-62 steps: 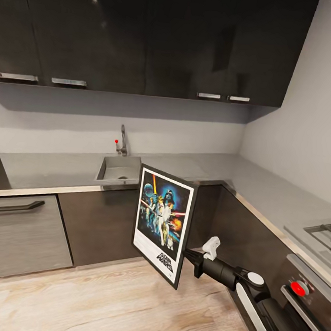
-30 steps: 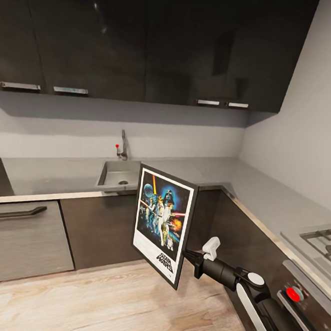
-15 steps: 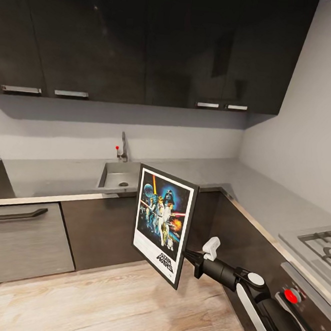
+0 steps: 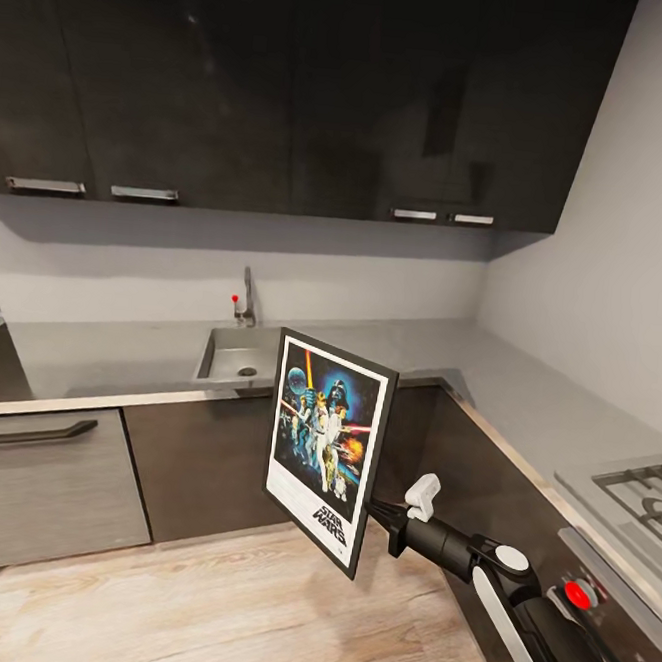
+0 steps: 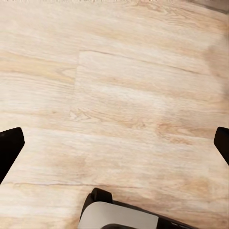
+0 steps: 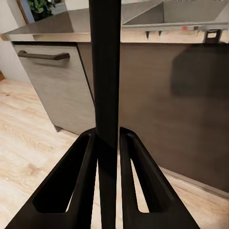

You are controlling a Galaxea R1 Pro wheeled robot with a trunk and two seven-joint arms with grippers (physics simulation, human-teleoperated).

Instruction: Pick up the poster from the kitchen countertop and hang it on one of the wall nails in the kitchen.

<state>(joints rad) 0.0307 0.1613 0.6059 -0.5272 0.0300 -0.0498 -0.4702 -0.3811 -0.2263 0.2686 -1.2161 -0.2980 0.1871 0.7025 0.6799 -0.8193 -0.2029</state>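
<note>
Carrying step: the right end effector (image 6: 107, 143) is clamped on the poster (image 4: 327, 446) edge, upright in front of the counter (image 4: 118, 358). Left end effector (image 5: 114, 148) released, over floor. Next: locate a wall nail, none visible

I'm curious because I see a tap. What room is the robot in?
A kitchen, it looks like. There is a grey countertop with a steel sink, a gas hob, and dark cupboards above. The right gripper holds a poster.
</note>
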